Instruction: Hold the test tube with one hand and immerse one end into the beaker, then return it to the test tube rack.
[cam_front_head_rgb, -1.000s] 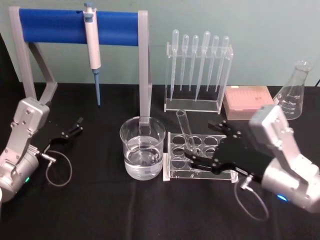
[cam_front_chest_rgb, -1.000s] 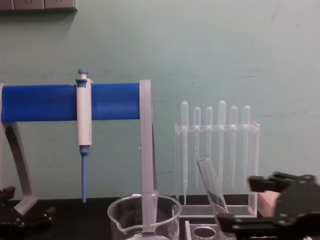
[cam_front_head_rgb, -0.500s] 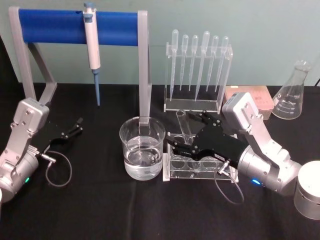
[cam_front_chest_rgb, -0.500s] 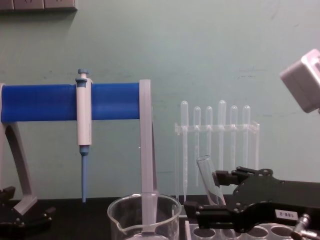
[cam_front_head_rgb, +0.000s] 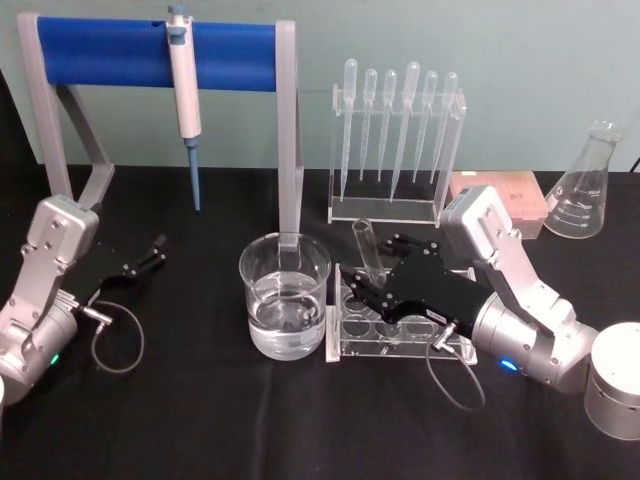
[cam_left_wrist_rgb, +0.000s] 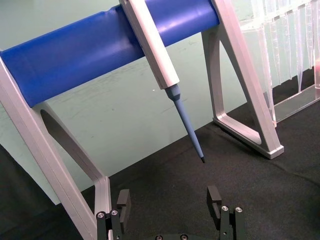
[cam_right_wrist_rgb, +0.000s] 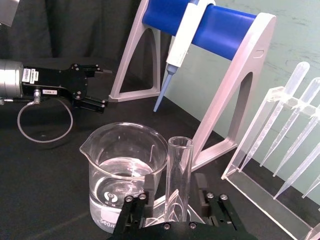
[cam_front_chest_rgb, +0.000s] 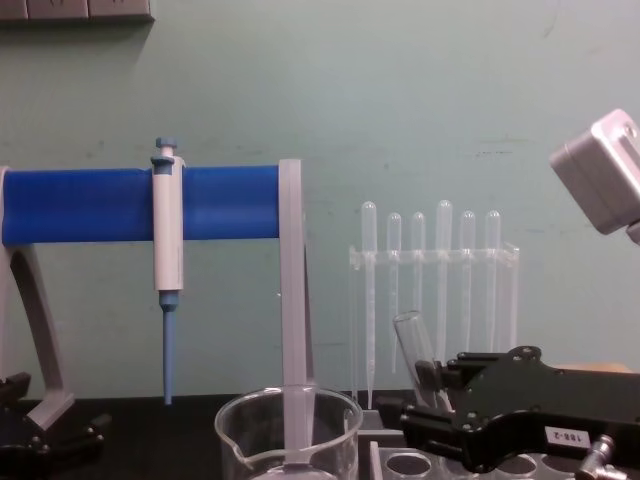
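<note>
The test tube (cam_front_head_rgb: 363, 248) is a clear glass tube leaning in the back row's second hole from the left of a clear rack (cam_front_head_rgb: 342, 338), open rim up. My right gripper (cam_front_head_rgb: 375, 268) reaches in from the right, open, one finger on each side of the tube's upper half. In the right wrist view the test tube (cam_right_wrist_rgb: 179, 170) stands between the fingers (cam_right_wrist_rgb: 136, 207) with small gaps on both sides. The beaker (cam_front_head_rgb: 285, 295), partly filled with clear liquid, stands just left of the rack. My left gripper (cam_front_head_rgb: 150, 255) rests open at the far left, near the blue stand.
A blue-barred stand (cam_front_head_rgb: 150, 55) holding a white-and-blue pipettor (cam_front_head_rgb: 183, 85) spans the back left; one of its legs stands right behind the beaker. Behind the tube rack are a pipette rack (cam_front_head_rgb: 395, 140), a pink box (cam_front_head_rgb: 500, 195) and a conical flask (cam_front_head_rgb: 585, 190).
My right gripper has swung left from the rack's front right. Its open fingers now straddle the tube. The tube, beaker and left arm have not moved.
</note>
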